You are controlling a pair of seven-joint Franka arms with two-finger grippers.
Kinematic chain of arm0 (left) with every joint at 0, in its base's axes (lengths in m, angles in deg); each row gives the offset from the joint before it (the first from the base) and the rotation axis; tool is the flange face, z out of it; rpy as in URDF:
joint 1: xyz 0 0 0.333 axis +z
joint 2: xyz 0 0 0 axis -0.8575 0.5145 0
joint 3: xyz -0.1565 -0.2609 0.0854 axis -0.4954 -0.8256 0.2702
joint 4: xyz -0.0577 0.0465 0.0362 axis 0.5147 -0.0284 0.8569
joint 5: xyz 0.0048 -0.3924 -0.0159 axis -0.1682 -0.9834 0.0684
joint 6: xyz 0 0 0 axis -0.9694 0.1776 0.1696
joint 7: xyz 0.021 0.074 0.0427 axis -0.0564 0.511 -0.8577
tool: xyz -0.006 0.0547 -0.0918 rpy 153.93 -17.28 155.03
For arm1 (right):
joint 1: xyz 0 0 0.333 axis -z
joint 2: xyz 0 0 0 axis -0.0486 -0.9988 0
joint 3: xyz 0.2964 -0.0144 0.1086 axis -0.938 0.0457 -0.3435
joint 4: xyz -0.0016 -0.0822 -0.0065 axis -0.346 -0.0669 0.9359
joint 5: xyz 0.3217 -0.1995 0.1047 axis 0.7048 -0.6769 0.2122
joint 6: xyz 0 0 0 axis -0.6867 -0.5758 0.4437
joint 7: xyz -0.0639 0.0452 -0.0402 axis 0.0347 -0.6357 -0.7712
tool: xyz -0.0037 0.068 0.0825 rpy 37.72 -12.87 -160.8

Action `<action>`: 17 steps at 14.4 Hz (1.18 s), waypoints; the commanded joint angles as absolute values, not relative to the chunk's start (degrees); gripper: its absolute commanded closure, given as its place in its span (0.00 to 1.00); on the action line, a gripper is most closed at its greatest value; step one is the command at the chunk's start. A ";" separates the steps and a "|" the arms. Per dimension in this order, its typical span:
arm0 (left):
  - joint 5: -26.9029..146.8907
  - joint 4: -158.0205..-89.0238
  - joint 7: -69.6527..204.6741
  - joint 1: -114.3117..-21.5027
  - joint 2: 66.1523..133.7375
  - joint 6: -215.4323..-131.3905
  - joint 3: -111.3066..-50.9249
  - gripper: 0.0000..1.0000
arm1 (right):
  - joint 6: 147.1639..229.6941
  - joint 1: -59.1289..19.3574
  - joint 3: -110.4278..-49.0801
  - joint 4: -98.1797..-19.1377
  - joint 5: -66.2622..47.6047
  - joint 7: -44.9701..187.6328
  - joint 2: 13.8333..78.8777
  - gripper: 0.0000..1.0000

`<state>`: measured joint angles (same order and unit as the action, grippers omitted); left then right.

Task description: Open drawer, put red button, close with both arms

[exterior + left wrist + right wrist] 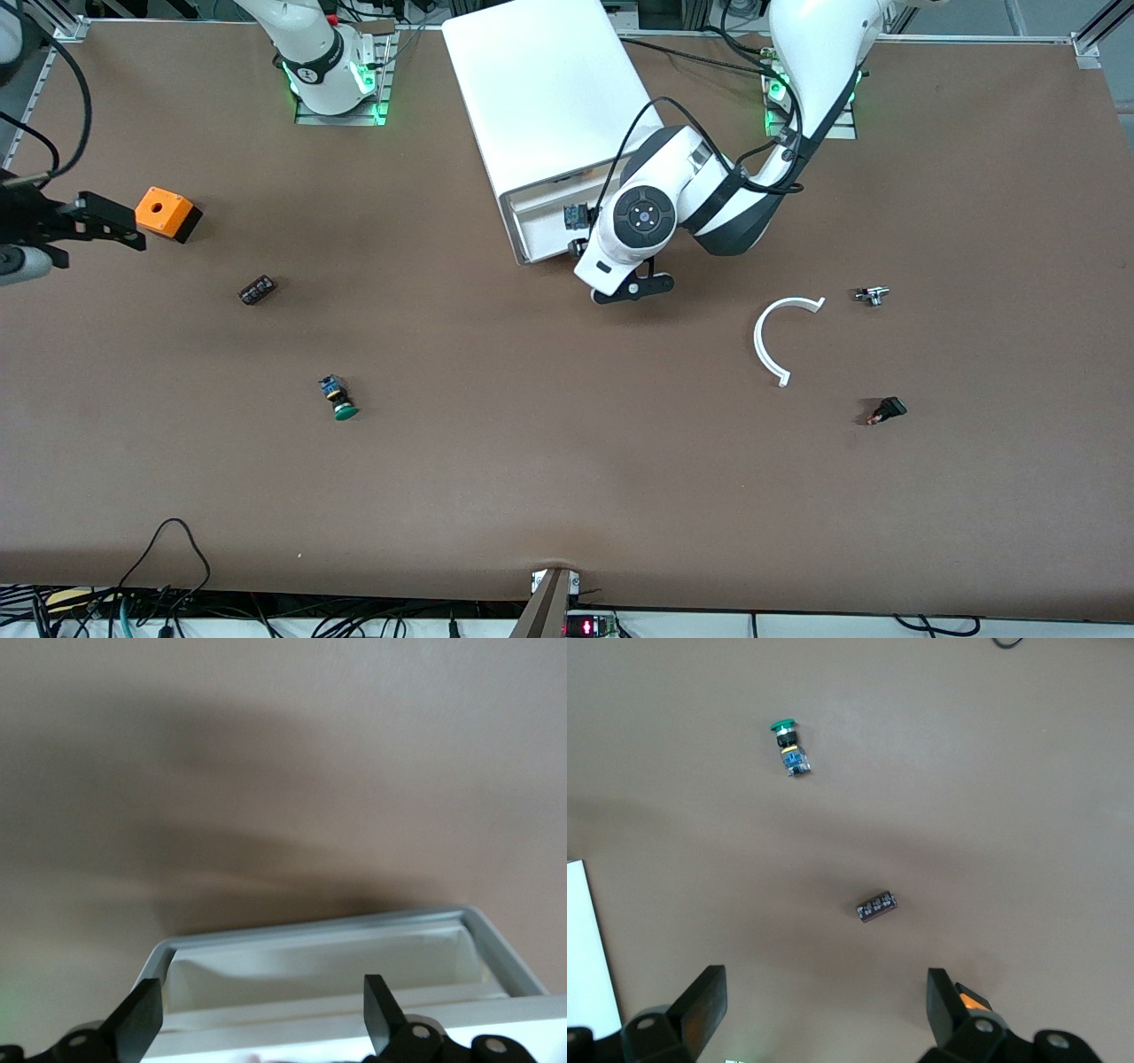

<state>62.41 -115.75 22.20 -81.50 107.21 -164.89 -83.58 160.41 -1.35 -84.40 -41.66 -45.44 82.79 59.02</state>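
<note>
So both grippers are spread wide and neither has hold of anything. The left gripper (257, 1014) hangs over the pulled-out drawer (328, 961), its two black fingers (383, 1010) splayed above the white tray, not touching it as far as I can see. In the front view that gripper itself is tucked under the left arm's wrist, so you only get a black bit poking out below it. The drawer (542, 226) sticks out of the white cabinet (540, 97) toward the front camera, and it looks empty. The right gripper (824, 1010) waits up in the air at the right arm's end of the table, wide open over bare brown table (992, 815), just beside an orange box (166, 213). Below it lie a little dark block (877, 905) with pale markings too small to read, and nearer the front camera the green-capped button (788, 748) on its side. Toward the left arm's end there's a white curved piece (769, 341) and two tiny parts I can't identify.
</note>
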 commanded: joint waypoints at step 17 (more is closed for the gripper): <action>52.90 -116.62 22.63 -81.88 107.63 -160.14 -84.94 0.00 | 159.47 -6.39 -84.94 -40.58 -48.02 83.61 55.66 0.00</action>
<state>54.74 -116.12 22.21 -81.58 107.40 -161.48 -84.60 160.64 -5.62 -84.90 -41.32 -46.99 83.43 54.69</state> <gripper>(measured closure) 0.000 0.000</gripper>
